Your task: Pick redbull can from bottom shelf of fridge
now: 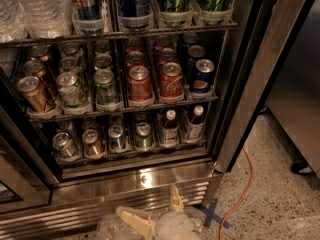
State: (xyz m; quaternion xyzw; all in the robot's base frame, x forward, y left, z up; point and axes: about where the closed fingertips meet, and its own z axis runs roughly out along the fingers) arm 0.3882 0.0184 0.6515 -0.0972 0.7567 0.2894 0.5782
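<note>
Plainly, the risk is lying in the crowding: the redbull can (pixel 117 136) is standing on the bottom shelf of the fridge (pixel 125 181) between a copper-orange can (pixel 92 143) and a greenish can (pixel 144 135), so a finger drifting sideways is likely to be toppling a neighbour or closing on the wrong one. The gripper (pixel 151 210) is hanging at six o'clock in the view, fingers (pixel 176 200) spread apart and holding nothing; the can is sitting at about eleven o'clock from them, well apart.
</note>
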